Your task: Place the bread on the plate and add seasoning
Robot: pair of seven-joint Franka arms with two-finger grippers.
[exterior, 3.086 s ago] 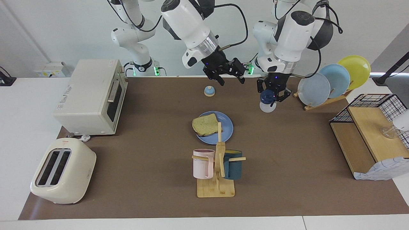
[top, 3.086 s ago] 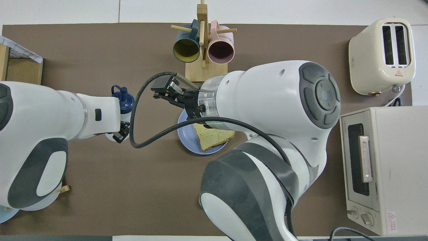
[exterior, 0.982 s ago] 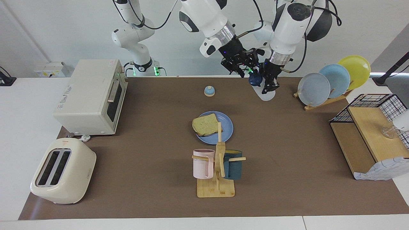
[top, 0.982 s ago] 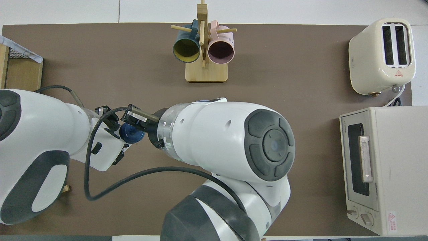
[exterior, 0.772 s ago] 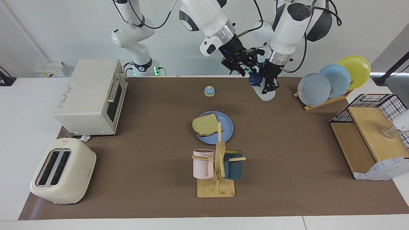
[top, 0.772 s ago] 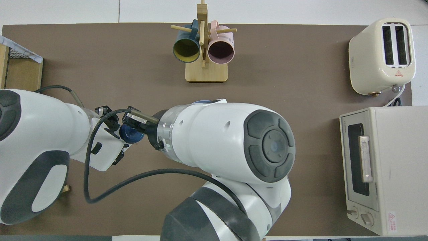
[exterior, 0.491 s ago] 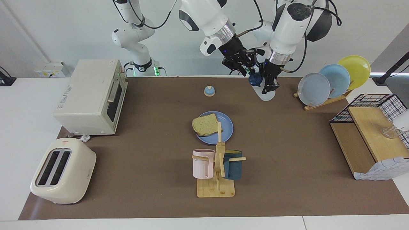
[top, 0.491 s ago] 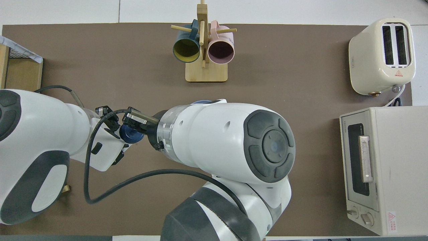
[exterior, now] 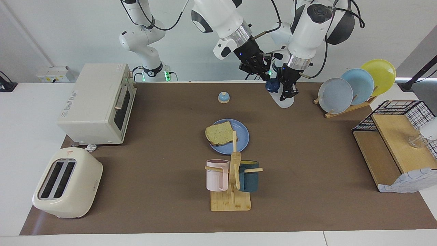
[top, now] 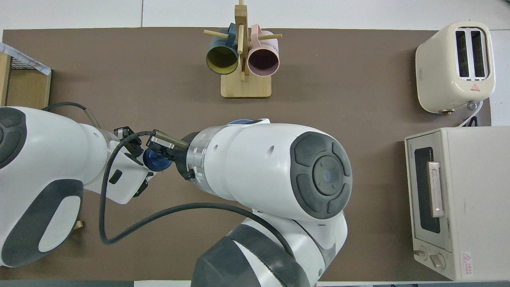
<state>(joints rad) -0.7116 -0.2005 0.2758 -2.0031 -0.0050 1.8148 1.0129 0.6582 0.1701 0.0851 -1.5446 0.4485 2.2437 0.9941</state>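
Note:
The bread (exterior: 219,133) lies on the blue plate (exterior: 239,141) at mid-table. In the overhead view only a sliver of the plate (top: 238,121) shows past the right arm, and the bread is hidden. The seasoning (exterior: 284,101), a translucent bottle, hangs tilted over the mat's edge nearest the robots, toward the left arm's end. My left gripper (exterior: 288,90) is shut on its body. The dark blue cap (exterior: 272,85) points at my right gripper (exterior: 268,77), whose fingertips are closing on it. From above, the cap (top: 155,160) sits between the two hands.
A small blue-domed bell (exterior: 223,97) stands nearer the robots than the plate. A mug tree (exterior: 232,181) stands just farther out. A plate rack (exterior: 355,85) and wire shelf (exterior: 396,143) fill the left arm's end. An oven (exterior: 99,102) and toaster (exterior: 66,182) fill the right arm's end.
The left gripper tilted the seasoning toward the right hand. Over the last second the right gripper's fingers have been closing onto the cap.

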